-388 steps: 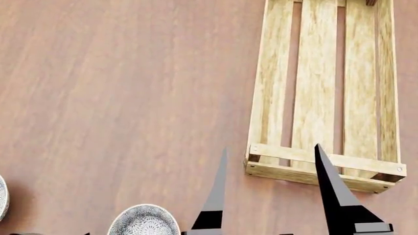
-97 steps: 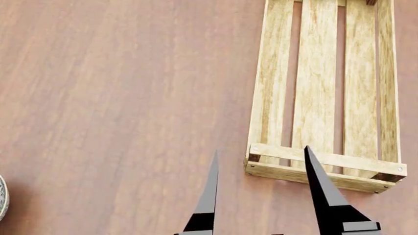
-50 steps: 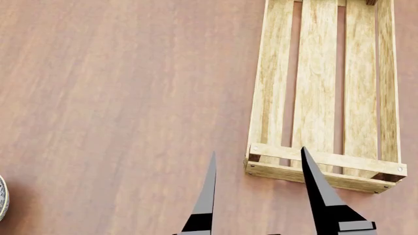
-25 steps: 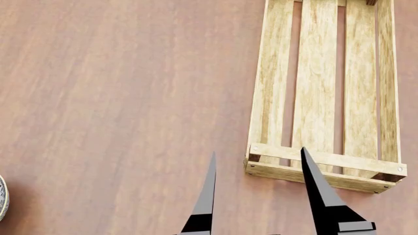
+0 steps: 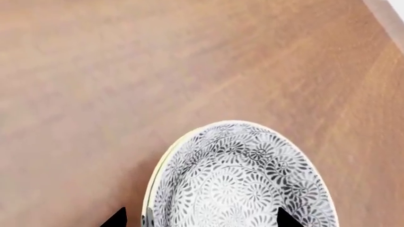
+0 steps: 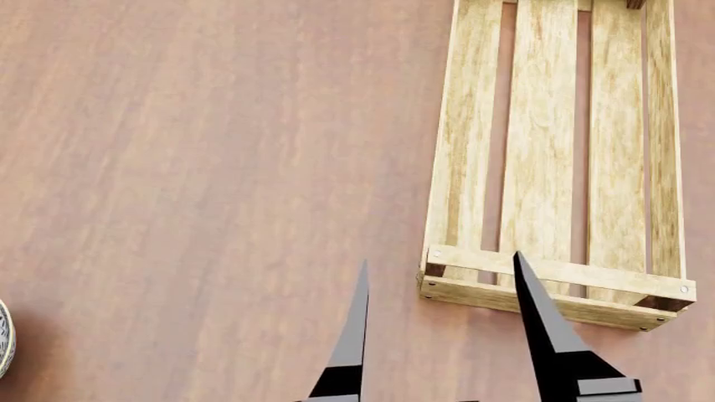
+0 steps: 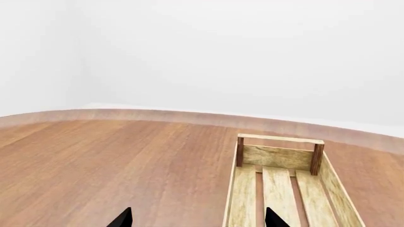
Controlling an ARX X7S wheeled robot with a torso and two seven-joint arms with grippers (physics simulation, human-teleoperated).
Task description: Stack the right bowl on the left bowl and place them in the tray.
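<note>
Wood-grain table (image 6: 201,167) all round, pale walls beyond it in the right wrist view. Holds the tray (image 6: 447,167) at the far right, bare slats, no bowl in it. Compared with several seconds back, lacks the patterned bowl that sat at the near edge of the head view, beside the dark fingers; shows only a thin bowl sliver (image 6: 3,339) at the left border now. Has the right gripper (image 6: 441,261) shifted a little leftward since then and settled over the last second, fingers spread wide with nothing between them, only the right-hand tip over the tray's near end. Finds a patterned bowl (image 5: 240,184) close under the left gripper (image 5: 200,218) in the left wrist view, tips apart, one outside it and one over its inside; cannot say whether either tip touches the rim. Hints at a second pale edge along one side of that rim, perhaps another bowl beneath, too little to be sure. Probably means the stacking is done or nearly so, with the carry to the tray left.
</note>
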